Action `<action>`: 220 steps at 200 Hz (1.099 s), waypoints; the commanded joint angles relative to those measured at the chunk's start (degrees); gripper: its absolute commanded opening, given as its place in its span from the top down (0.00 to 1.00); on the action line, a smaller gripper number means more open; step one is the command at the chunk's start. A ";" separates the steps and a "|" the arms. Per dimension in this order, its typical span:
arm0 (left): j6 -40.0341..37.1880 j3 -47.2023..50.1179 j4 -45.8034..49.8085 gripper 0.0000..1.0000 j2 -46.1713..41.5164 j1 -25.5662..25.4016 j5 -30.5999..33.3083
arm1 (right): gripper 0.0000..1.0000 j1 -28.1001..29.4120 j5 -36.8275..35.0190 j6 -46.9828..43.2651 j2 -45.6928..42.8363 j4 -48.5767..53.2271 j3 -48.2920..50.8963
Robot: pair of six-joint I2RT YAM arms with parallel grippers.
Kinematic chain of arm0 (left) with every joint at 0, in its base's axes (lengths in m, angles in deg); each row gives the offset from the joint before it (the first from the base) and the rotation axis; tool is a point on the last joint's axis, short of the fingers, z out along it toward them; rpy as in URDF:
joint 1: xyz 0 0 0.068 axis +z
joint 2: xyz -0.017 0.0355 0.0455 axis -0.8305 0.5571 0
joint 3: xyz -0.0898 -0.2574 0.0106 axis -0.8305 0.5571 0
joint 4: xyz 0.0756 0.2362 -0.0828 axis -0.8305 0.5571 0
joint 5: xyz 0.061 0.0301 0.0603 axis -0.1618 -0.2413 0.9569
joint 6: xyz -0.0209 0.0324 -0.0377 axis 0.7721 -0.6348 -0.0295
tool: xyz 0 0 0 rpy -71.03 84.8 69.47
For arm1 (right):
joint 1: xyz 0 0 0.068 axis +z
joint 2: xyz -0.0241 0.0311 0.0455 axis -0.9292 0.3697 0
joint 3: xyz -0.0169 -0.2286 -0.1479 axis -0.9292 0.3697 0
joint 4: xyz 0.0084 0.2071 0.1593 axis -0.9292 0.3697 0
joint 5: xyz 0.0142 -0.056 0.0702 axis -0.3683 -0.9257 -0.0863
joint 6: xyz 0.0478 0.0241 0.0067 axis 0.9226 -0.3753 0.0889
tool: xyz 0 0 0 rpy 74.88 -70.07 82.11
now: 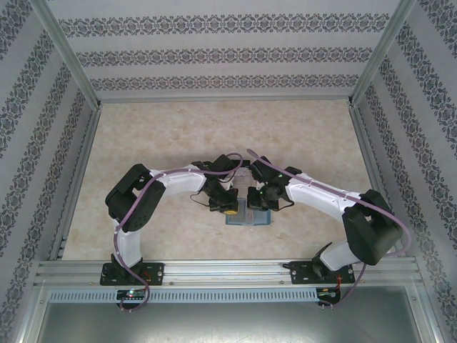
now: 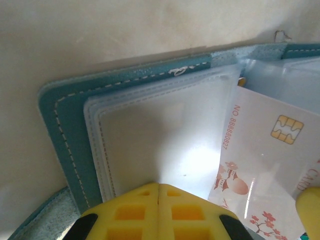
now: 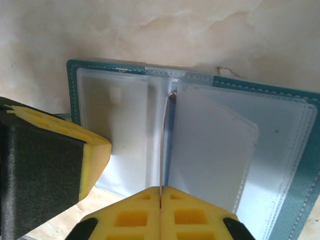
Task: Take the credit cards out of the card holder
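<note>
Card holder [image 2: 67, 145] spread open on the desk [image 2: 100, 35], your left tool [image 2: 159, 192] closed, fingers together, on its 9 o'clock clear sleeve [image 2: 160, 135], your right tool [image 3: 161, 192] clamped on the thin middle leaf [image 3: 162, 150] standing edge-on, white chip credit card [image 2: 265, 155] behind clear plastic in that leaf.

Left wrist view, right of frame: credit card [image 2: 260, 165], white face, carries red print running vertically along its left edge, "NO" then digits starting 8888; the last digits are uncertain. Faint letters at the far right edge are illegible.
</note>
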 commanded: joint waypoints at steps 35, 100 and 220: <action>-1.01 1.70 1.34 1.00 0.97 0.07 1.58 | 0.99 0.54 -5.60 -2.11 -1.51 8.57 -3.15; -0.94 1.83 1.32 1.00 0.88 0.03 1.71 | 1.00 0.35 -9.19 -3.50 -0.79 11.96 -3.43; -0.18 5.10 1.53 1.00 -2.57 0.08 3.13 | 1.00 2.61 -8.28 -3.66 6.30 9.00 -4.57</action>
